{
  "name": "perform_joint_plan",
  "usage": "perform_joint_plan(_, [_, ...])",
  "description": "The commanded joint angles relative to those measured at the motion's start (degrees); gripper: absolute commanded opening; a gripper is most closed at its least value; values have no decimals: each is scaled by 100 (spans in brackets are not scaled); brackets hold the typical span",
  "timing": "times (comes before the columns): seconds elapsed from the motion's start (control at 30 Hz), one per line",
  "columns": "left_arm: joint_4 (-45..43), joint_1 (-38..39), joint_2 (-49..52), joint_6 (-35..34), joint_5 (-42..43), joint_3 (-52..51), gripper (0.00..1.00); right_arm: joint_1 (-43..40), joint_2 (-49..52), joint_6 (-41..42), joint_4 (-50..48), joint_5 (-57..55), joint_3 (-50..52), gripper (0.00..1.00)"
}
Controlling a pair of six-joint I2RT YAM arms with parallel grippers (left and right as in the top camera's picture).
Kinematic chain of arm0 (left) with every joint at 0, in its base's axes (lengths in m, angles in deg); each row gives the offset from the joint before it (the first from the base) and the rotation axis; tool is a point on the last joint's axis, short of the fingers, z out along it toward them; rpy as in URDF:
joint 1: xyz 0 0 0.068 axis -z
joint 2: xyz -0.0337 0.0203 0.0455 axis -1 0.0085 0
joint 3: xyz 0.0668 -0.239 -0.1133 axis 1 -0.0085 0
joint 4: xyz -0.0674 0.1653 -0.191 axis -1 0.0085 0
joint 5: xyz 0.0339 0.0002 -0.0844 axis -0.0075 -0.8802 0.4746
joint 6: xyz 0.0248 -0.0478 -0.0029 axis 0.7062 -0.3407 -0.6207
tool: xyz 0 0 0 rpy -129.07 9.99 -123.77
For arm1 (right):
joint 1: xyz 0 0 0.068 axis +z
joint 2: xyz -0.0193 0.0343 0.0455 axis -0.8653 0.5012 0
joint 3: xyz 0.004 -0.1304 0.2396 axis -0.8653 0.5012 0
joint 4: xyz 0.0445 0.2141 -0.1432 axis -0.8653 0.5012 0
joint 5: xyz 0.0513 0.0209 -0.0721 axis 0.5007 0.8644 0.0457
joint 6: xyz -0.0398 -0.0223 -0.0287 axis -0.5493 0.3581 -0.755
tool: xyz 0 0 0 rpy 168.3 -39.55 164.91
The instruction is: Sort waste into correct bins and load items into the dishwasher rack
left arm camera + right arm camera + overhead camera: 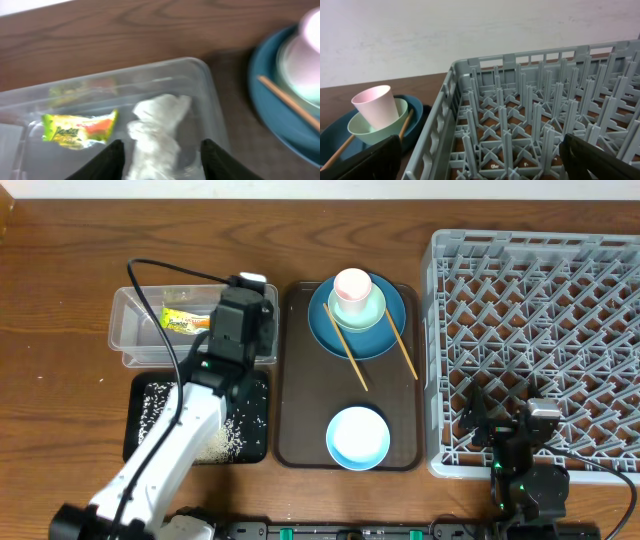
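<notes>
Lying inside the clear tub [200, 75], the crumpled tissue [157, 132] sits just beside the snack wrapper [80, 130], between the parted fingers [112, 162] of the left hand [161, 147], which grips nothing. Over the edge of the rack [520, 100], the right hand [480, 147] hovers wide open.

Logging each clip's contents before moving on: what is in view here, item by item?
table: one, brown wood, under everything
dishwasher rack: one, grey, right side
brown serving tray: one, centre
dark blue plate: one, far end of the serving tray
mint-green bowl: one, on the plate
pink cup: one, in the mint-green bowl
chopsticks: two, wooden, slanting across the plate
pale blue-white bowl: one, near end of the serving tray
clear tub: one, far left
snack wrapper: one, yellow-green-orange, in the tub
tissue: one, white, crumpled, in the tub
black tray: one, near left
rice-like grains: many, white, on the black tray
left gripper: open, over the tub, astride the tissue
right gripper: open, above the rack
</notes>
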Motion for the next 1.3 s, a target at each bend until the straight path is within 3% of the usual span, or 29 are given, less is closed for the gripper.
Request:
perform_joint_plan(0.0, [286, 330, -540, -378, 350, -11, 62, 66, 4, 55, 11, -57, 15, 99])
perform_joint_plan(0.1, [734, 669, -964, -601, 734, -11, 66, 66, 4, 55, 11, -57, 15, 99])
perform_joint_plan(0.2, [1300, 1005, -1412, -601, 1290, -11, 78, 66, 4, 55, 11, -57, 15, 99])
perform_joint_plan(0.4, [2118, 1434, -1762, -601, 1753, -13, 87, 66, 4, 55, 11, -57, 15, 99])
perform_joint_plan(0.63, [2500, 1613, -1624, -595, 1840, -13, 90, 66, 4, 55, 11, -57, 15, 99])
perform_joint_plan(1.27, [2321, 1613, -1366, -595, 1821, -13, 94, 66, 4, 55, 11, -57, 15, 99])
